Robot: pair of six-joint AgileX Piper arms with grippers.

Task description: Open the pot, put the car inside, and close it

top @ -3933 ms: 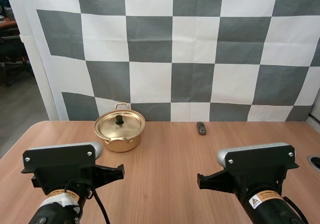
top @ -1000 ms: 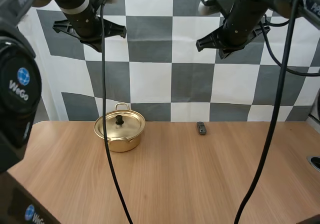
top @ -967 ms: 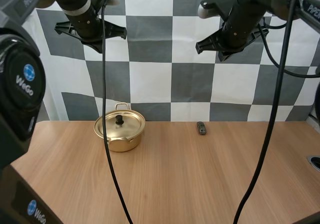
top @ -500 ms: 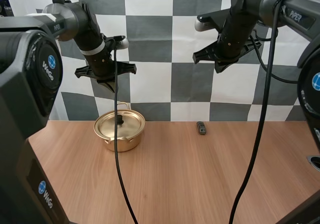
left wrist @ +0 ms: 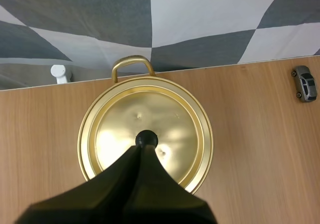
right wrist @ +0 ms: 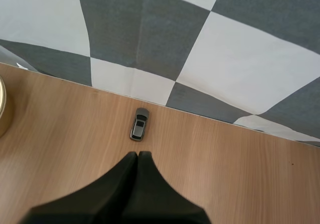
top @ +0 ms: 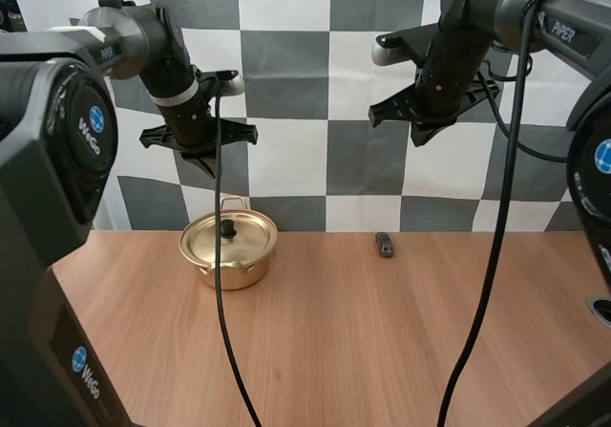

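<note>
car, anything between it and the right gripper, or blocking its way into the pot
Nothing visible lies between the right gripper and the car, and only table between car and pot. But the lid sits on the pot, closing it.

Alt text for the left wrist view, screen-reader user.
The left pincer, shut into one dark wedge, hangs above a gold pot with its tip lined up with the black knob of the lid. The lid is on; a grey toy car lies apart from the pot on the wooden table.
</note>
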